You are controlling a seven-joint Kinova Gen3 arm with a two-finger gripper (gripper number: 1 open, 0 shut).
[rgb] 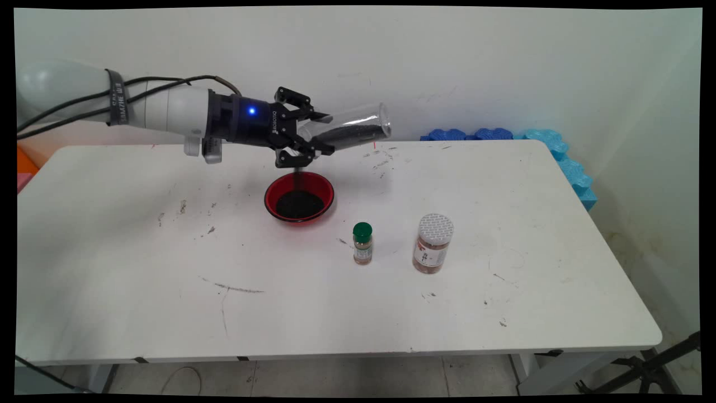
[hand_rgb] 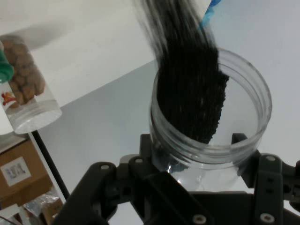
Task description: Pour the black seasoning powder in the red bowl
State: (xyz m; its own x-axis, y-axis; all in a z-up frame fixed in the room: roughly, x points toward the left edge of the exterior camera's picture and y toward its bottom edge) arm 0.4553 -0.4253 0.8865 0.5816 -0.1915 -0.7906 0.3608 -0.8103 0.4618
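Note:
My gripper point(rgb: 327, 134) is shut on a clear plastic jar point(rgb: 349, 130), held almost level above the table's far middle. The jar's mouth points back toward the hand and slightly down. Black grains point(hand_rgb: 190, 93) lie along the jar's lower side and stream out of its mouth point(hand_rgb: 211, 140) in the hand view. A thin dark stream point(rgb: 301, 176) falls into the red bowl point(rgb: 270, 193) right below the gripper point(hand_rgb: 201, 161). The bowl holds a dark heap of the same grains.
A small green-capped spice bottle point(rgb: 362, 243) and a white-lidded jar of brown pieces point(rgb: 432, 244) stand upright to the bowl's front right on the white table point(rgb: 531, 224). Blue foam pieces point(rgb: 559, 151) lie along the table's far right corner.

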